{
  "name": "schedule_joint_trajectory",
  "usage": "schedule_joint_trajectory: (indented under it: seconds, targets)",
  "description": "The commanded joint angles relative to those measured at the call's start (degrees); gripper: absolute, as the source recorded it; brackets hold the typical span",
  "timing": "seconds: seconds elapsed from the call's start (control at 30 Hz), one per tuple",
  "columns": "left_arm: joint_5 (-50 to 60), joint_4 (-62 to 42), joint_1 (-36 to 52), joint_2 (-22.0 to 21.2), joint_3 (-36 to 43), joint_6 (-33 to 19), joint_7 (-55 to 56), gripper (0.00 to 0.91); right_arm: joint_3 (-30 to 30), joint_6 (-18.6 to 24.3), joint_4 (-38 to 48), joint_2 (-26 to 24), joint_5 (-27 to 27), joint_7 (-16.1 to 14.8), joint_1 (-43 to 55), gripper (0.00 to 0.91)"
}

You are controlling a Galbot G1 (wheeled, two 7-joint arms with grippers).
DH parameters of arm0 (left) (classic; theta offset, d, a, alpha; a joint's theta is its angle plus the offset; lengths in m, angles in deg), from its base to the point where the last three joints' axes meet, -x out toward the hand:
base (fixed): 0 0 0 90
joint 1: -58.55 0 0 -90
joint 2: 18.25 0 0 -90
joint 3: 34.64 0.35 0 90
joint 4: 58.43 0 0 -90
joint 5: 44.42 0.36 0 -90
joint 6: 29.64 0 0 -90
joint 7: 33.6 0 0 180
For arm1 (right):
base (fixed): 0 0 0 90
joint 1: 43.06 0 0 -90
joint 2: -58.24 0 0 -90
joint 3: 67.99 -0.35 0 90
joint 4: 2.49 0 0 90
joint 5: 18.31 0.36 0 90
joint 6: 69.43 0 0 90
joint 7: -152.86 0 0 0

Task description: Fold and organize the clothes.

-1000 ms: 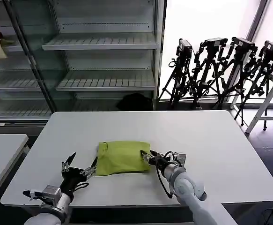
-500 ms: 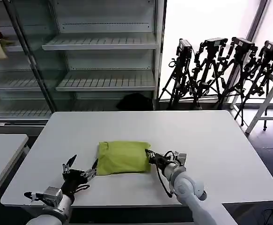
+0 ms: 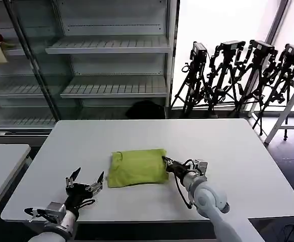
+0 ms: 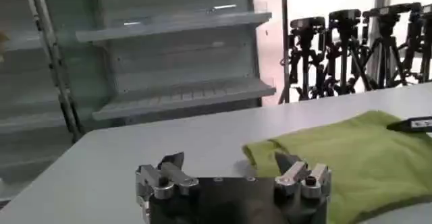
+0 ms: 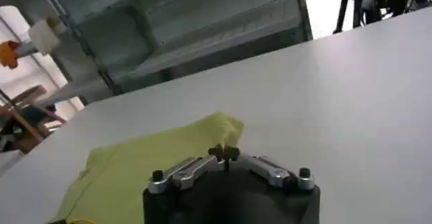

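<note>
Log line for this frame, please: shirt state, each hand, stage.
T-shirt: folded, flat on table | right hand: shut on its right edge | left hand: open, apart from shirt, near front edge | stage: positioning folded shirt

The T-shirt [image 3: 137, 168] lies folded into a thick pad, so its sleeves, its collar and whatever sits on the inner layers are tucked away — nothing of a print can be made out from the head view. In the left wrist view the shirt [image 4: 351, 161] runs off the picture's edge, and the left gripper [image 4: 233, 171] hides its nearest corner behind the gripper body. In the right wrist view the right gripper [image 5: 225, 154] covers the shirt's edge [image 5: 162, 158] where its tips meet, so whether fabric is actually pinched there cannot be told — the tips are too small and blurred. The counter [image 3: 237, 146] is cut off at its near edge by both arms.
</note>
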Motion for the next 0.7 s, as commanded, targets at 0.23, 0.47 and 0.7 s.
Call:
schedule_joint_trajectory:
  seconds: [0.23, 0.47, 0.7]
  targets:
    - [0.0, 0.2, 0.2, -0.1, 0.3, 0.0, 0.1, 0.907, -5.1, 1.2, 0.2, -8.8, -1.0, -3.3, -1.5, 0.907]
    - [-0.5, 1.9, -0.1, -0.1, 0.4, 0.0, 0.3, 0.907, -6.2, 7.9, -0.3, -9.2, -23.2, -12.6, -2.4, 0.907]
    - [-0.9, 7.7, -1.5, 0.8, 0.4, 0.2, 1.5, 0.907, -15.7, 14.8, -12.4, -13.6, -25.4, -3.5, -12.1, 0.907]
